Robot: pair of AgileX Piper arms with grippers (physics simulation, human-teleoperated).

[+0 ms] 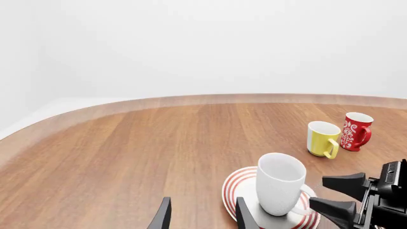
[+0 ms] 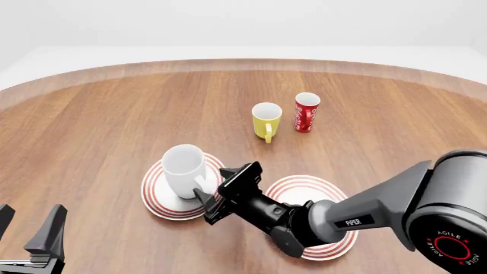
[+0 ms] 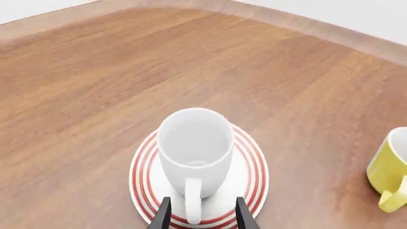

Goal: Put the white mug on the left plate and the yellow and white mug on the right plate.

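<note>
White mug (image 2: 183, 169) sits on the left plate (image 2: 156, 200); right tool (image 2: 225, 192), released, straddles its handle — a careless pull-out could tip it.

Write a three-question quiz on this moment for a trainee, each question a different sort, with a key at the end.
1. True or false: the white mug stands upright on the left plate.
2. Multiple choice: where is the yellow and white mug? A) on the right plate B) on the bare table beside the red mug C) held in the left gripper
3. Fill in: the right gripper is open, with the white mug's ______ between its fingers, as the right wrist view shows.

Key: 1 true; 2 B; 3 handle
</note>
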